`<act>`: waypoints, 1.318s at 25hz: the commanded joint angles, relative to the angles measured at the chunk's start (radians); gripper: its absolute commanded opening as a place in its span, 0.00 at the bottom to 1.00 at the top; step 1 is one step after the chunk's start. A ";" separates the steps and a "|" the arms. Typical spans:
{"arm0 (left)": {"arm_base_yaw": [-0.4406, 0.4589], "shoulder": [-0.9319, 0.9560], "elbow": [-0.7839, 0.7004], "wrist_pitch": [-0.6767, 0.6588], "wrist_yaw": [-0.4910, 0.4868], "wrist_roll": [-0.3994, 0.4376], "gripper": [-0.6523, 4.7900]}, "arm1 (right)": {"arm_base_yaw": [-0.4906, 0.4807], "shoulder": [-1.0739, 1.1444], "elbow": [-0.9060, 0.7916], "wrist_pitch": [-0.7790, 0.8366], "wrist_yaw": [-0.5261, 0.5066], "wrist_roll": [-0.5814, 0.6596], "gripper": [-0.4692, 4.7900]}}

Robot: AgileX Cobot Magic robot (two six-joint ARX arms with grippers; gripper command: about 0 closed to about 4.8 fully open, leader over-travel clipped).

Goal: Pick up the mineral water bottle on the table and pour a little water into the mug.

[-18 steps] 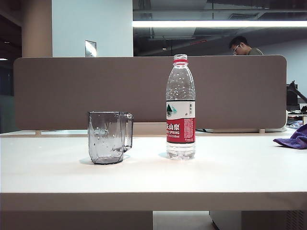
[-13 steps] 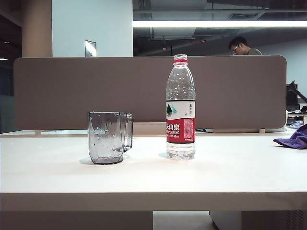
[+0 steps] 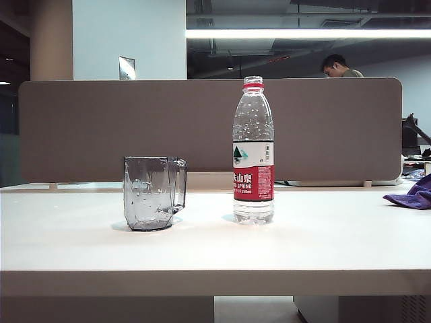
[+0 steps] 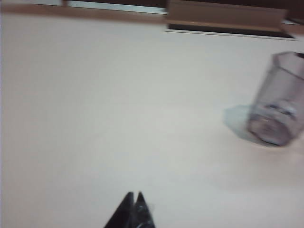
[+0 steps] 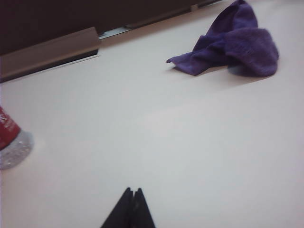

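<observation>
Exterior view first: we see the mineral water bottle [image 3: 253, 151] standing upright a little right of the frame's centre on the table [image 3: 215, 252], its red-and-white label facing us and its mouth uncapped above the red neck ring. Just to its left, apart from it and not touching, stands the mug [image 3: 153, 192], upright, with its squarish handle turned toward the bottle. At the right edge of this frame a purple cloth [image 3: 412, 193] lies on the white top, well apart from the bottle. Behind the table runs a brown divider panel [image 3: 135, 128], and a person's head [image 3: 335, 65] shows above it at the upper right. Neither arm appears in this frame. From the left wrist view we find the left gripper [image 4: 133, 199] at the bottom centre of the frame, its two dark fingertips pressed together and holding nothing, above bare table. The mug [image 4: 278, 102] sits at the right side of that frame, well apart from those tips, blurred but clearly upright on the surface. From the right wrist view we find the right gripper [image 5: 131, 193] likewise at the bottom centre, jaws closed tip to tip and empty. The base of the bottle [image 5: 12, 141], red label edge and ribbed clear bottom, shows at the left edge of that frame, well apart from the tips, while the cloth [image 5: 232, 45] lies crumpled at the upper right.
</observation>
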 commanded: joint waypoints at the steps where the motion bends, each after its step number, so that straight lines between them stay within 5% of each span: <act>1: -0.146 0.001 -0.003 0.002 0.002 0.000 0.12 | 0.000 -0.001 -0.008 0.006 -0.069 0.024 0.08; 8: -0.308 0.001 0.038 -0.022 0.004 0.000 0.12 | 0.000 -0.001 -0.006 0.023 -0.233 0.006 0.08; 16: -0.320 0.001 0.045 -0.035 0.004 0.000 0.12 | 0.019 -0.001 0.022 0.022 -0.330 -0.042 0.08; 22: -0.320 0.001 0.098 -0.128 0.003 0.000 0.12 | 0.043 0.012 0.224 -0.022 -0.285 -0.064 0.08; 27: -0.320 0.001 0.188 -0.141 0.003 0.000 0.12 | 0.043 0.130 0.463 -0.355 -0.443 -0.301 0.08; 33: -0.321 0.001 0.248 -0.137 0.003 0.000 0.12 | 0.043 0.333 0.612 -0.508 -0.465 -0.494 0.08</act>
